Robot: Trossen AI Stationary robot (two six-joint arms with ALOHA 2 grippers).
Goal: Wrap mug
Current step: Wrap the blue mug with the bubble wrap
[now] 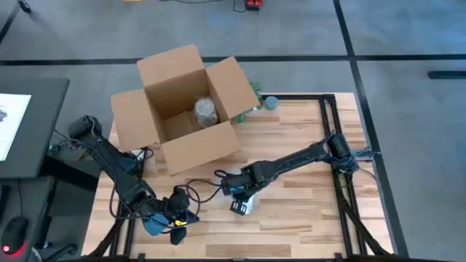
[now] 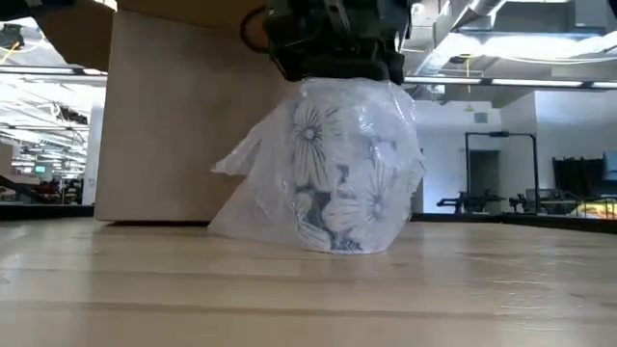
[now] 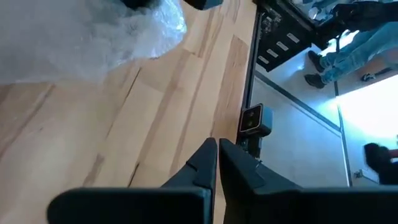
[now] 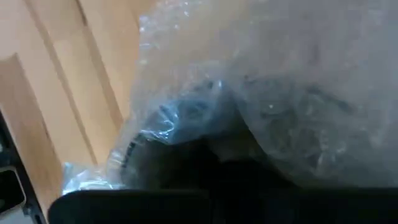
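Looking down, we see our right tool pressed onto the bubble-wrapped mug mid-bench; whether it grips, we cannot tell. Just behind stands the open cardboard box holding another wrapped bundle. Our left tool, fingers closed on nothing, waits near the bench front edge.

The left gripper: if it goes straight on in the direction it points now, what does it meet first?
Probably nothing on the table: the left gripper, shut, points over bare wooden table toward its edge. The bubble wrap lies off to the side.
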